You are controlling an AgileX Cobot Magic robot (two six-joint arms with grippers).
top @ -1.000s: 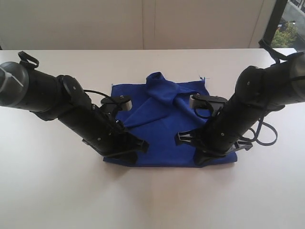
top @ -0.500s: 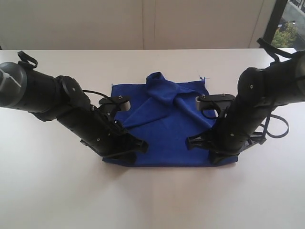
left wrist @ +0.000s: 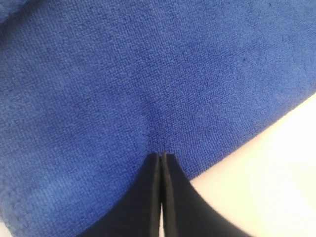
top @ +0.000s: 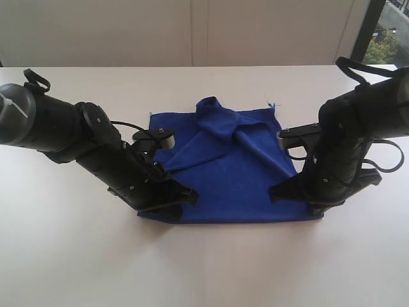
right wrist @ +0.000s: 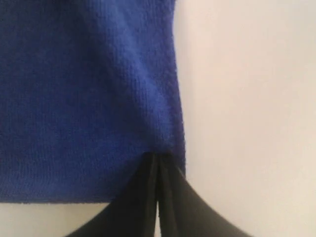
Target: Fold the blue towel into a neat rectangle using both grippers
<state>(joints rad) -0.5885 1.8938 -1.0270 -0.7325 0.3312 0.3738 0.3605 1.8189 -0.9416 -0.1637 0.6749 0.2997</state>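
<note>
Both near corners pinched, but only by thin bites.
My left end effector and right end effector are each closed tight on the near edge of the blue towel. The towel lies on the table, rumpled across its far half. Both bites look shallow, so a corner could slip free when I lift. If my two arms travel unevenly, the fold would land skewed over that bunched cloth.
</note>
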